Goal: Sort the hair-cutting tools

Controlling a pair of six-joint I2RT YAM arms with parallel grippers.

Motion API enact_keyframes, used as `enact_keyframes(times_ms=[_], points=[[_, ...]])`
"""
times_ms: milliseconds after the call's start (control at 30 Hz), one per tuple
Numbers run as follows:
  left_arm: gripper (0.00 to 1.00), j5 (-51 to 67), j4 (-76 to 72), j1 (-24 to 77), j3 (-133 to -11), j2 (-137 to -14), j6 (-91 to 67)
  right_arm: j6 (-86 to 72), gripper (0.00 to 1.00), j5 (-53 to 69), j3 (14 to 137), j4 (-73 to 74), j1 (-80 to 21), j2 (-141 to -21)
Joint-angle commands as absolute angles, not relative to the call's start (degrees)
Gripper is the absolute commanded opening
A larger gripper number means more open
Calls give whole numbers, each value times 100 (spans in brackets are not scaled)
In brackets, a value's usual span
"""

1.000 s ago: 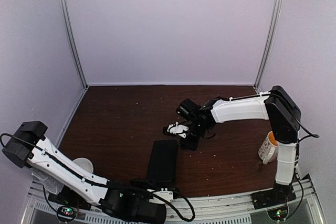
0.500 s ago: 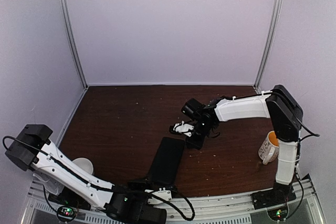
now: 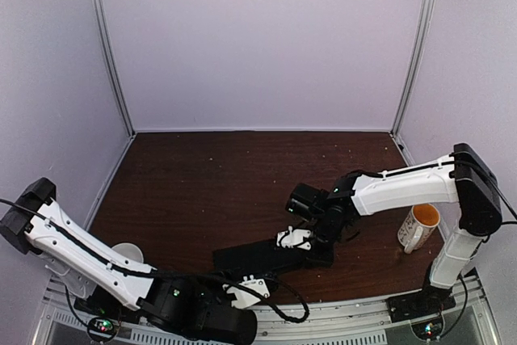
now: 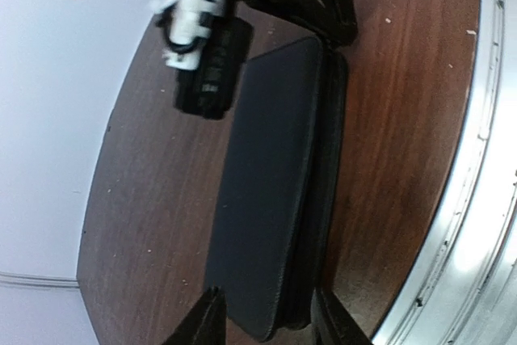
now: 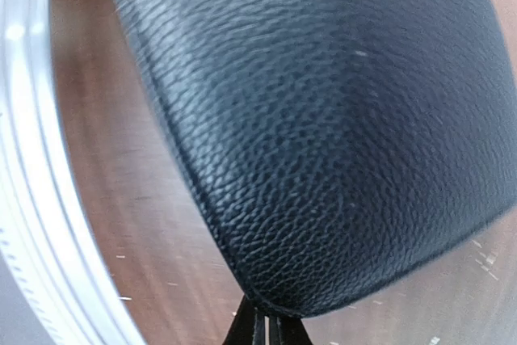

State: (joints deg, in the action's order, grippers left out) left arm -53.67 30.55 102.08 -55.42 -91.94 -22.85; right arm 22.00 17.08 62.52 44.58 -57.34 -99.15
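- Black pebbled leather fills the right wrist view. The right gripper (image 5: pixel 262 329) has its fingers drawn almost together at the rim of the case (image 5: pixel 323 119), apparently nipping that edge to steer or hold it. Whether a zip pull sits between them cannot be told.
- At the case's other end the left gripper (image 4: pixel 266 322) stands parted, one finger on either side of the near corner. Whether either finger touches the case cannot be told. The pose looks like bracing, so that the case stays put while the other arm works on it.
- None of the hair-cutting tools shows in any view. The likely reading is that they are shut inside the case, which lies closed and flat on the dark wooden table (image 3: pixel 194 183), close to its front edge and slanting between the two arms.
- Only the overhead camera takes in both arms at once. The right arm reaches in from its base to the case's right end, and the left sweeps low along the front. A white mug (image 3: pixel 416 228) stands well off to the right, and a pale cup (image 3: pixel 128 254) sits by the left arm.
- Only the left wrist camera shows the case's side seam, the metal rail (image 4: pixel 472 199) just beside it, and the right gripper perched at the far end.
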Motion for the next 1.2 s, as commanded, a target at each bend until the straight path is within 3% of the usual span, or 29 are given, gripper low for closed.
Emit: enact_keyframes(times_ms=[0,633,1000,1167], points=[[40,-4517,2635,10051,-5750,-9765,-1878,2388,0,1912,6320,4497,-5715,-9875],[40,-4097,1987,9286,-6078,-10501,-851,2331,0,2380,6192,4210,-5647,-9782],[35,-4735,2073,9019,-6348,-10934,-949,2351,0,2530,6214,4234,-5646,-9821],[26,-4690,2063,8918,-6357,-11055,-922,2349,0,2581,6253,4244,-5647,-9859]])
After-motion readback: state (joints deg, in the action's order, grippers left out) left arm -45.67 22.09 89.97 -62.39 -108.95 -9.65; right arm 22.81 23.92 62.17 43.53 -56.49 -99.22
